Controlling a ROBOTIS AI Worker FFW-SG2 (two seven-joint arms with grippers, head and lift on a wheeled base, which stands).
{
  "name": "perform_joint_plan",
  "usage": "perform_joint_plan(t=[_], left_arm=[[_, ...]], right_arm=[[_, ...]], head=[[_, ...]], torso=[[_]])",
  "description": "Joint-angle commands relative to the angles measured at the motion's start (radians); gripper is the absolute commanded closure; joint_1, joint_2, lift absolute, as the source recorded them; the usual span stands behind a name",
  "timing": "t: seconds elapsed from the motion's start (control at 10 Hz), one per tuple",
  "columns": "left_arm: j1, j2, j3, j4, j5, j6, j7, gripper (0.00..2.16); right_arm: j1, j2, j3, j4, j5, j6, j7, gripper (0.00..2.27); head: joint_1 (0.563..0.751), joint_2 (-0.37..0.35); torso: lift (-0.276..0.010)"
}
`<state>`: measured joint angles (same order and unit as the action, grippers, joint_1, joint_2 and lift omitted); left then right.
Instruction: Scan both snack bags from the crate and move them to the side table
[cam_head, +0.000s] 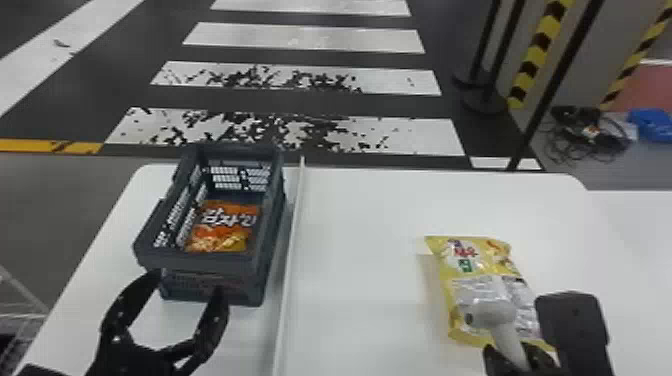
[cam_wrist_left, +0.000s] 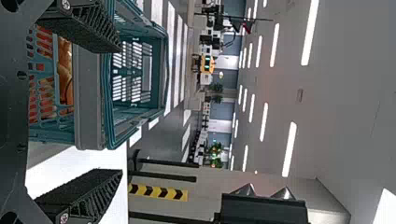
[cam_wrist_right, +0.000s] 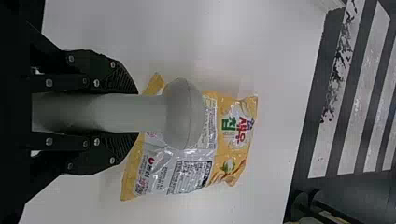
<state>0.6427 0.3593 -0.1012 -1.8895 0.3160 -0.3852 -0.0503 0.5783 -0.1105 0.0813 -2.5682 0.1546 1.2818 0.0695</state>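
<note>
While right claw (cam_head: 517, 351) grips handle of white scanner (cam_head: 492, 312), we log its fingers closed against handle from both sides. We see scanner head above yellow snack bag (cam_head: 475, 265), bag lying flat on counter (cam_head: 360, 225), right of thin white divider (cam_head: 291, 225). We record left claw (cam_head: 187, 282) wide open, nothing between fingers, at near end of dark crate (cam_head: 200, 262). Orange snack bag (cam_head: 225, 225) lies inside crate, left of divider.

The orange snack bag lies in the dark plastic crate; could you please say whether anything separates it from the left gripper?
Yes: the near crate wall stands between the left gripper and the bag; nothing visible covers it from above.
</note>
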Motion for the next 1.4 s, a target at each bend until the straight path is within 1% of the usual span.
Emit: perform_joint_plan(t=[0.0,0.3,0.4,0.6,0.7,0.8,1.0,1.1,1.3], left_arm=[[0.0,0.0,0.0,0.0,0.0,-0.002,0.0,0.08],[0.0,0.001,0.0,0.0,0.0,-0.002,0.001,0.08],[0.0,0.001,-0.002,0.0,0.0,0.001,0.0,0.08],[0.0,0.003,-0.002,0.001,0.0,0.001,0.0,0.08],[0.0,0.004,-0.002,0.0,0.0,0.001,0.0,0.08],[0.0,0.006,-0.002,0.0,0.0,0.001,0.0,0.08],[0.0,0.007,0.0,0.0,0.0,0.004,0.0,0.08],[0.0,0.006,-0.002,0.0,0.0,0.007,0.0,0.08],[0.0,0.004,-0.002,-0.003,0.0,0.013,0.0,0.08]], right_arm=[[0.0,0.0,0.0,-0.009,0.006,0.0,-0.002,2.25],[-0.001,-0.002,-0.025,-0.029,0.013,-0.006,-0.004,2.25],[-0.001,-0.005,-0.051,-0.036,0.013,-0.018,-0.004,2.25],[-0.009,-0.009,-0.137,-0.032,-0.024,-0.104,-0.004,2.25],[-0.029,-0.02,-0.207,0.0,-0.086,-0.147,0.0,2.25],[-0.057,-0.032,-0.264,0.048,-0.113,-0.172,0.003,2.25],[-0.098,-0.06,-0.333,0.143,-0.128,-0.209,0.013,2.25],[-0.118,-0.069,-0.367,0.209,-0.15,-0.27,0.03,2.25],[-0.158,-0.104,-0.405,0.349,-0.17,-0.405,0.039,2.25]], head=[[0.695,-0.023],[0.695,-0.034],[0.695,-0.043],[0.695,-0.07],[0.695,-0.095],[0.695,-0.106],[0.695,-0.175],[0.695,-0.21],[0.695,-0.26]], torso=[[-0.099],[-0.099],[-0.099],[-0.099],[-0.099],[-0.099],[-0.099],[-0.099],[-0.099]])
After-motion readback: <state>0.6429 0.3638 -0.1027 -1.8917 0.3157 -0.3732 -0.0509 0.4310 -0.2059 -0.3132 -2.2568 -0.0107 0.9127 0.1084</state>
